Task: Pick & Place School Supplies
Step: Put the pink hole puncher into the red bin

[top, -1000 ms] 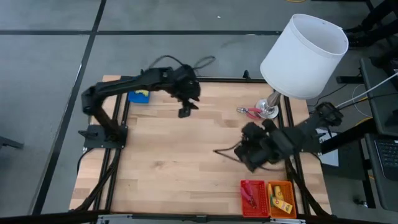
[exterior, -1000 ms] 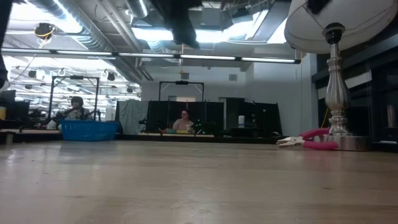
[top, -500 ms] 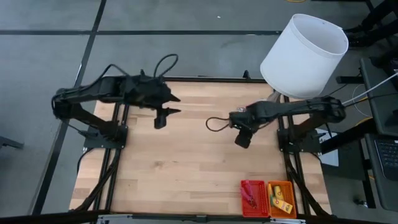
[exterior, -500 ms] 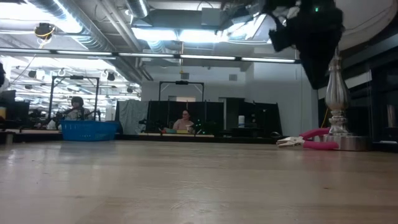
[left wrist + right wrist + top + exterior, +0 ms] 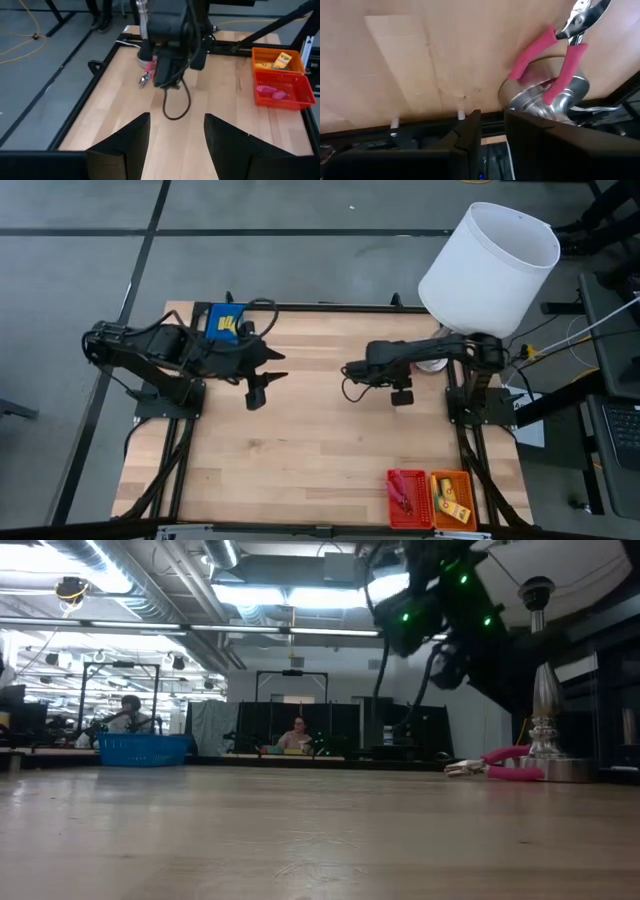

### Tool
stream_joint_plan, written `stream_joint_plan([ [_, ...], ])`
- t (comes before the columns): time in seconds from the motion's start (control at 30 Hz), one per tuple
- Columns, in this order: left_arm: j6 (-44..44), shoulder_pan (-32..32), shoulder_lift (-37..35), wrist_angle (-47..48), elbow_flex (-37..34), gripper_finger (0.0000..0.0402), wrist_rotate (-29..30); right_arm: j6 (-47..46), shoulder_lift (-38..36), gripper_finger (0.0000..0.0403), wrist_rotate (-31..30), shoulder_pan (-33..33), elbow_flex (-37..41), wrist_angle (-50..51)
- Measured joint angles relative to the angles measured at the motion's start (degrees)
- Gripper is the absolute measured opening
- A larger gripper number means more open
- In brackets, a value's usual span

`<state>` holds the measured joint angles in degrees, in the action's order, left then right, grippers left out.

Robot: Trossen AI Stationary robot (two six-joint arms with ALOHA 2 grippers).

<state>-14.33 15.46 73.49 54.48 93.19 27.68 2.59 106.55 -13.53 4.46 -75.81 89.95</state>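
**Pliers by the lamp, both arms up off the table**

I'm looking at a pale wooden table (image 5: 300, 450) in a black frame on a grey floor. Across it the low view opens onto a big workshop with ceiling lights, and a person (image 5: 296, 734) seated far back.

My right arm mostly covers the pliers from above, so I mainly get them from the low and wrist cameras. The blue tray (image 5: 224, 323) is partly hidden by the left arm.

The red-handled pliers (image 5: 555, 57) lie flat against the lamp's metal base (image 5: 547, 100), long axis along the table's far edge, metal tip (image 5: 462, 768) pointing toward the table's middle, handles at the base.

My right gripper (image 5: 492, 131) hangs above the table just short of them, fingers a narrow gap apart, holding nothing. My left gripper (image 5: 175, 137) waits near the blue tray, fingers partly open and empty
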Motion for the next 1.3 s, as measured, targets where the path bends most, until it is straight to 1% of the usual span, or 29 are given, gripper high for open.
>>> stream_joint_plan([
  [0.2,-2.1,3.0,0.0,-0.1,0.0,0.0182,3.4,1.1,3.3,0.0088,-2.6,6.2,-0.2,0.1],
  [0.33,-4.4,3.9,0.0,-0.3,0.0,0.0182,4.1,0.0,5.4,0.0088,-2.4,10.6,-2.0,0.1],
  [0.43,-6.3,4.6,0.0,-0.2,0.0,0.0182,4.3,-1.8,6.8,0.0088,-1.7,12.7,-4.5,0.0],
  [0.53,-7.9,5.1,0.0,-0.3,0.0,0.0182,4.3,-1.9,7.0,0.0088,-2.0,12.9,-7.2,0.1],
  [0.67,-9.2,5.2,0.0,-0.3,0.0,0.0182,4.3,-0.8,7.0,0.0088,-2.4,11.6,-10.3,0.0],
  [0.87,-9.6,5.2,0.0,-0.3,0.0,0.0182,4.8,-0.8,7.0,0.0088,-2.1,10.1,-11.7,0.0],
  [0.93,-9.6,5.2,0.0,-0.3,0.0,0.0182,4.9,-2.1,7.0,0.0088,0.1,9.6,-11.7,0.0],
  [1.07,-9.6,5.2,0.0,-0.3,0.0,0.0182,5.4,-6.3,7.0,0.0088,9.3,7.6,-11.7,-3.0],
  [1.2,-9.1,5.2,0.0,-0.3,0.0,0.0182,5.6,-11.8,6.8,0.0088,18.7,3.1,-11.7,-12.6],
  [1.3,-9.1,5.2,0.0,-0.2,0.0,0.0182,5.7,-16.5,6.5,0.0088,22.1,-1.4,-11.7,-20.9],
])
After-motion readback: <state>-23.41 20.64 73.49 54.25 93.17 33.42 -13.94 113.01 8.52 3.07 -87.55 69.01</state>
